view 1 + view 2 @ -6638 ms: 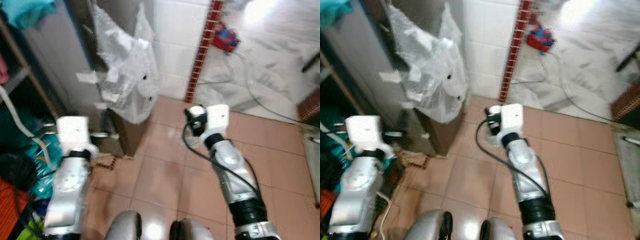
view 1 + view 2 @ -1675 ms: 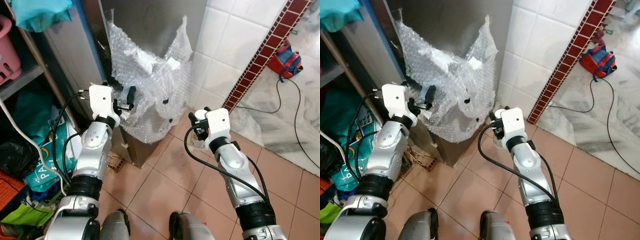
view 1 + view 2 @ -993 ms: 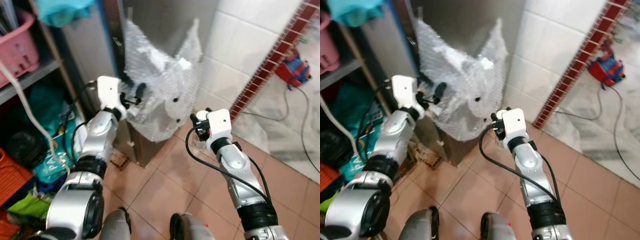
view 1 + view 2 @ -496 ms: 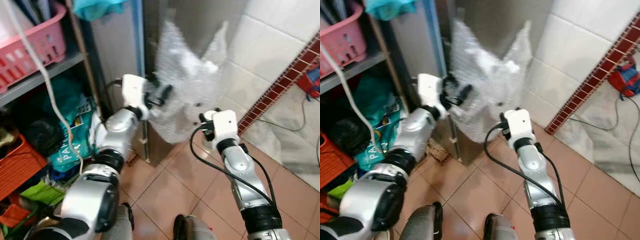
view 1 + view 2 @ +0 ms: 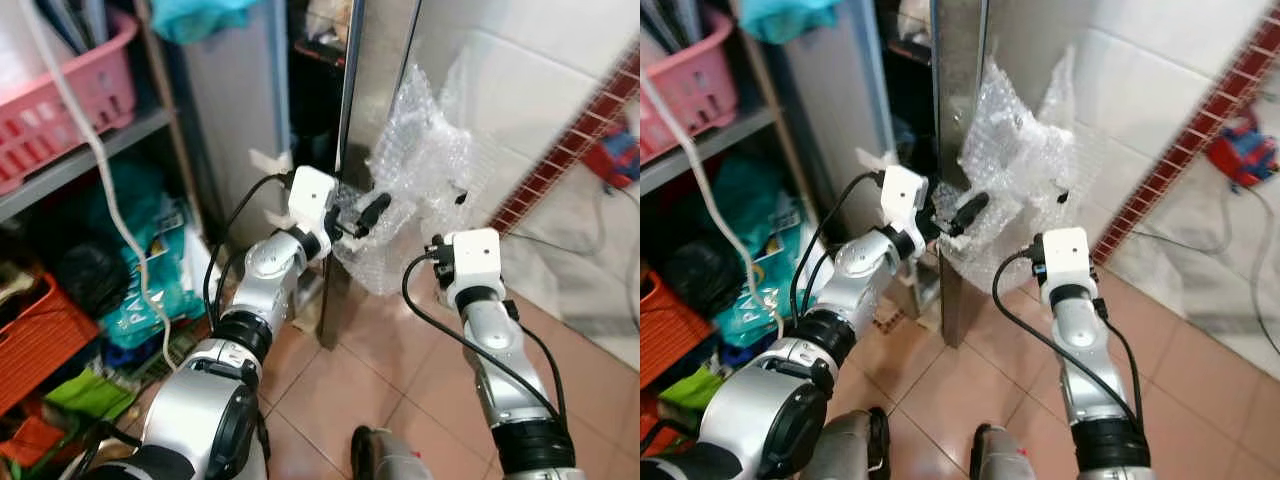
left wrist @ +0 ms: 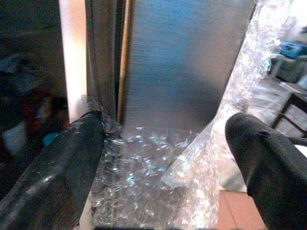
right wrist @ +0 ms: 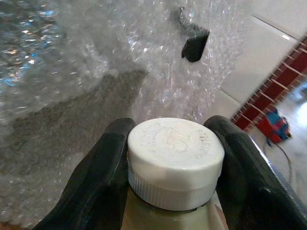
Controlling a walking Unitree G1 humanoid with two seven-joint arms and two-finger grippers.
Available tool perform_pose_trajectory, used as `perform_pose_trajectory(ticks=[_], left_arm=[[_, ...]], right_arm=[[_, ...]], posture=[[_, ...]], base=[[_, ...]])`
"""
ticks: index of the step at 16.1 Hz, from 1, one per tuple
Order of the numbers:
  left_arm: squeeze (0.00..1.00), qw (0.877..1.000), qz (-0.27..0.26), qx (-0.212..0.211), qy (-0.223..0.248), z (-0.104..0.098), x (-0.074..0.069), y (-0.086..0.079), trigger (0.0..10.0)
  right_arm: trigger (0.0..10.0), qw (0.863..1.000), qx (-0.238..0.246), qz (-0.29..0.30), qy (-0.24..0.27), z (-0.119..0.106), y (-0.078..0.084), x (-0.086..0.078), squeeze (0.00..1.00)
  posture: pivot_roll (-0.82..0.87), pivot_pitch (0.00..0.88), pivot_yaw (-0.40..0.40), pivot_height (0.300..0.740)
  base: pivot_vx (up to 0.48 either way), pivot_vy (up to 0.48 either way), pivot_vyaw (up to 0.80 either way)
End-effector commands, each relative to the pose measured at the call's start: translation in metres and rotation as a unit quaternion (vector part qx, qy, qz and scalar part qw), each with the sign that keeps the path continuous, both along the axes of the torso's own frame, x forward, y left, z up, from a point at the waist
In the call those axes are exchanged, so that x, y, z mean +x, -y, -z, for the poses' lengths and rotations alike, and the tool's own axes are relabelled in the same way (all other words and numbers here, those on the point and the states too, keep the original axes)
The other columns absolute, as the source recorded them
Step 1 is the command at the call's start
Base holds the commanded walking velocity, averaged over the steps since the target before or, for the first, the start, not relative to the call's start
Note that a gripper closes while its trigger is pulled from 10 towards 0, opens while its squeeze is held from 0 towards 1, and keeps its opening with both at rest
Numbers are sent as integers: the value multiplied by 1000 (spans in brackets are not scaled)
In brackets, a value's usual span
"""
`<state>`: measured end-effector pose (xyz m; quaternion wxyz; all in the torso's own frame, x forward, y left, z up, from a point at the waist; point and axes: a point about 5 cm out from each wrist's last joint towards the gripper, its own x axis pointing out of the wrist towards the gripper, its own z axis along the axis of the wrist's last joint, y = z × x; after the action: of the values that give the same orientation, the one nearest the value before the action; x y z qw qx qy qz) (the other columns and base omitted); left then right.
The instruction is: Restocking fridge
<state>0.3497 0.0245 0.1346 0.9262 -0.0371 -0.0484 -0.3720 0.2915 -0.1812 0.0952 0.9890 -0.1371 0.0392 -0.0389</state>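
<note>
The steel fridge door (image 5: 378,60) stands ajar and is seen nearly edge-on, with torn bubble wrap (image 5: 420,190) taped over its lower front. My left gripper (image 5: 360,213) is open at the door's free edge. One finger (image 6: 57,167) sits against the door's edge seal, the other (image 6: 268,163) over the bubble wrap on the front. My right gripper (image 7: 175,143) is raised beside the wrap, shut on a bottle with a white screw cap (image 7: 175,155). Behind the door, the dark fridge interior (image 5: 315,80) shows.
Left of the fridge, shelving holds a pink basket (image 5: 60,110), with a teal bag (image 5: 150,290) and an orange crate (image 5: 40,340) below. A white cable (image 5: 100,170) hangs there. A white tiled wall with a red brick strip (image 5: 560,150) is to the right. Tiled floor (image 5: 400,400) lies underfoot.
The fridge door has swung from closed to ajar with my left gripper at its edge. The view has shifted left. My right gripper still holds the bottle.
</note>
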Motion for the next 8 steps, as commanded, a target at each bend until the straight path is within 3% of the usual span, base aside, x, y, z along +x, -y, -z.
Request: perform_pose_trajectory(ticks=[1, 3, 8], left_arm=[[0, 999, 40, 15, 16, -6, -5, 18, 10000], [0, 999, 39, 19, 16, -4, -6, 18, 10000], [0, 999, 39, 20, 13, -1, -8, 19, 10000]], right_arm=[[10000, 1000, -5, 13, 15, -7, 2, 0, 0], [10000, 1000, -12, 23, 15, -7, 2, -1, 0], [10000, 998, -8, 58, 3, -4, 11, -2, 0]], posture=[[-35, 112, -30, 740], [-33, 111, -29, 740], [-36, 110, -26, 740]], base=[[0, 0, -800], [0, 0, -800], [0, -251, -770]])
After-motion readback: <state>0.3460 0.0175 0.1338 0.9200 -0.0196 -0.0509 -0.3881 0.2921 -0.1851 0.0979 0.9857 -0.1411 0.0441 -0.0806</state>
